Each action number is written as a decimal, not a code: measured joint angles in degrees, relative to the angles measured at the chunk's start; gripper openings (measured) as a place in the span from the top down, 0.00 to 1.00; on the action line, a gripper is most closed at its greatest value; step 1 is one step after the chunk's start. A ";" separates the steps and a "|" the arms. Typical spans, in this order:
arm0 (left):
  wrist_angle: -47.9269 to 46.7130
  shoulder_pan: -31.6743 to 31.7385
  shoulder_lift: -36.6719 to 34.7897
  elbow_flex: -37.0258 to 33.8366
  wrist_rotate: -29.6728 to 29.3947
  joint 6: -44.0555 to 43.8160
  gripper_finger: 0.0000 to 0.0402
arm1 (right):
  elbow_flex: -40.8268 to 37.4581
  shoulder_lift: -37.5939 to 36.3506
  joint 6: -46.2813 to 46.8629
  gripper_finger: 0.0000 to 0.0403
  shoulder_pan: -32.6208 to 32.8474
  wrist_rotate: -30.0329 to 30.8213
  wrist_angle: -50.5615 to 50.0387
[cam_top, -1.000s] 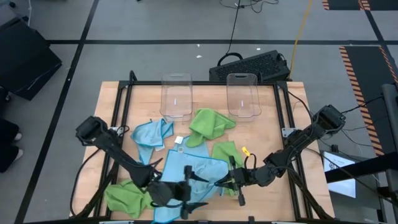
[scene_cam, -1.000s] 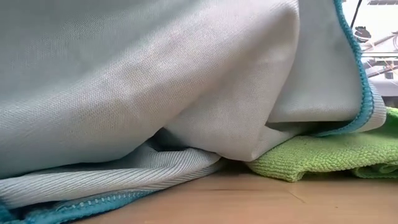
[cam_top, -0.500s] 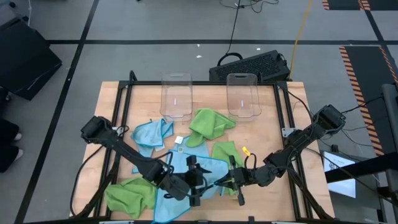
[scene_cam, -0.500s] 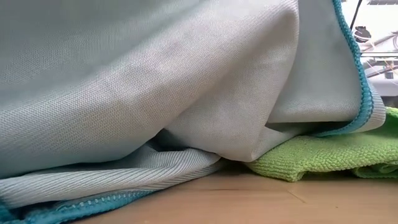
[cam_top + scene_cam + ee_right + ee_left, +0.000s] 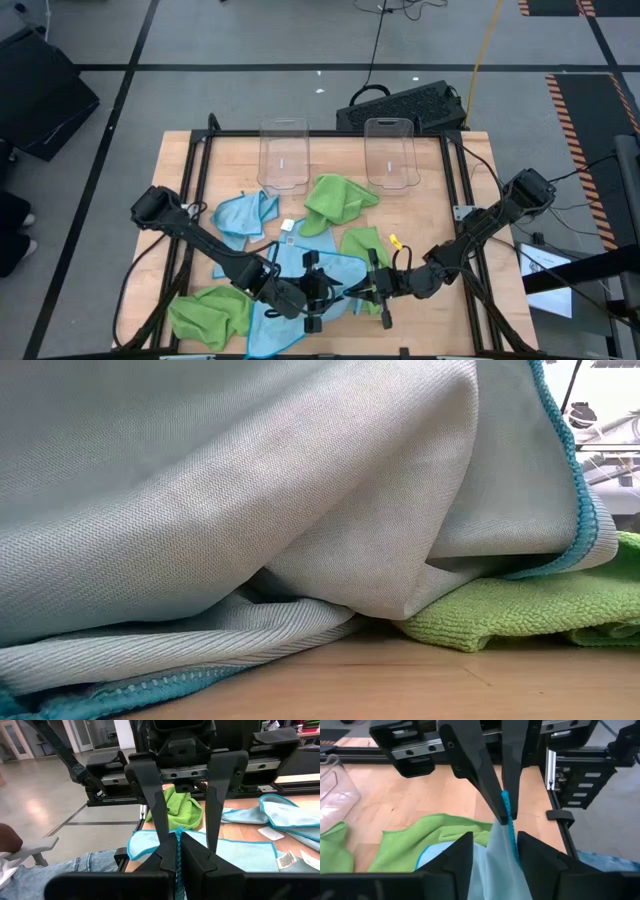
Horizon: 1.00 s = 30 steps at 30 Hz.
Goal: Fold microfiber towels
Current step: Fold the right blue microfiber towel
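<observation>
Right gripper (image 5: 358, 291) pinches the teal-hemmed edge of a large light-blue microfiber towel (image 5: 285, 275); left gripper (image 5: 322, 297), facing it, stands narrowed around the same hem, between its fingers (image 5: 150, 795).

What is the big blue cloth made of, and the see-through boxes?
Blue towel: soft woven cloth, likely microfiber; fine matte weave, stitched teal edge, drapes in folds. Clear bins: seemingly hard plastic; glossy, and the wood shows through them.
</observation>
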 joint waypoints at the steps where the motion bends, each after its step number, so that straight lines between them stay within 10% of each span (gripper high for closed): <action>1: 0.19 0.10 0.00 0.00 1.13 0.98 0.65 | 0.00 0.00 0.00 0.98 -0.01 0.01 0.00; 19: 0.66 0.57 0.00 -0.04 5.24 6.24 0.98 | 0.00 0.00 -4.05 0.96 0.33 -0.06 -0.01; 30: 0.11 -0.95 -0.14 -0.08 5.14 7.66 0.99 | 0.00 -0.33 -5.55 0.52 3.29 2.59 -2.09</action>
